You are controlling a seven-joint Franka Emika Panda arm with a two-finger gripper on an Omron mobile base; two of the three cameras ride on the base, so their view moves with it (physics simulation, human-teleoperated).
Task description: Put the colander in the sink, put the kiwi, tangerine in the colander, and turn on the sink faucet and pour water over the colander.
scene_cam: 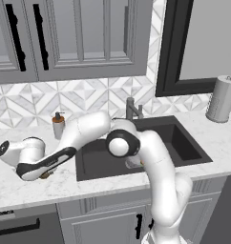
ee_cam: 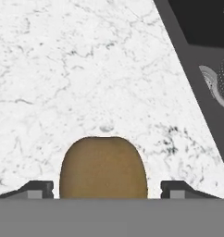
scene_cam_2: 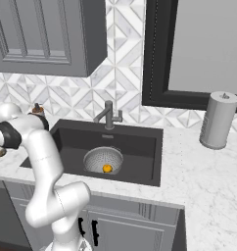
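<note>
A white marble bench (scene_cam_2: 203, 171) carries the large dark grey rectangular sink (scene_cam_2: 140, 147), where the round perforated silver colander (scene_cam_2: 98, 158) holds the small bright orange tangerine (scene_cam_2: 106, 168). The white arm folds left and low over the bench. Its pincer (ee_cam: 107, 189) stands wide around the small brown oval kiwi (ee_cam: 103, 167); whether the tips touch it seems unclear.

Grey panelled wall cabinets (scene_cam: 65, 35) hung over a white geometric-tile backsplash (scene_cam_2: 125, 63). A black-framed window (scene_cam_2: 189, 49) sat behind the white marble counter (scene_cam_2: 208, 171). Grey base cabinets (scene_cam_2: 130, 228) with dark handles stood below.
</note>
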